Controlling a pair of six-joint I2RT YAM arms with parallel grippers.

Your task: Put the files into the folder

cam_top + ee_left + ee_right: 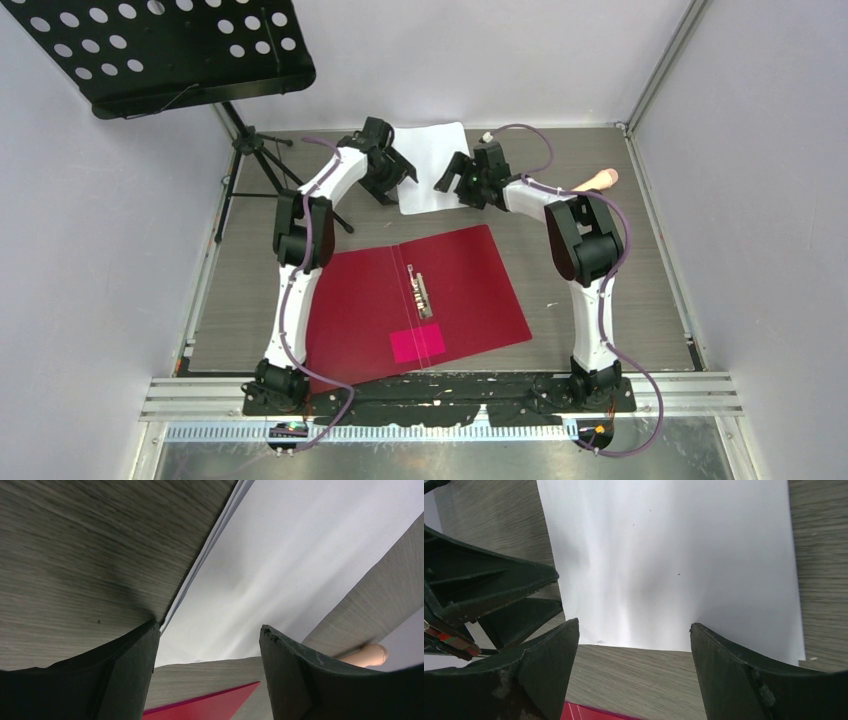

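Left gripper (pixel 210 627): jaws spread wide, nothing between them. It is low over the grey wood-grain table (pixel 620 300). The left edge of the thin stack of plain white paper files (pixel 674 555) runs up from just beside the left fingertip, and the sheets fan slightly along that edge. Most of the gap looks onto white paper.

Right gripper (pixel 634 625): jaws also spread, holding nothing. The near edge of the files lies just past the fingertips, spanning the gap between them. The left gripper shows dark at the left of this wrist view, near the paper's left edge.

From above, the two grippers flank the near end of the files, left and right, at the far middle of the table.

The flat glossy dark-red folder (pixel 460 270) lies open nearer the arm bases, apart from the files. Its metal spine clip (pixel 420 290) is at the centre, with the pink patch (pixel 417 343) below it.

Black perforated music stand (pixel 170 50) at far left. Small peach-coloured object (pixel 600 180) at far right; cannot tell what it is.
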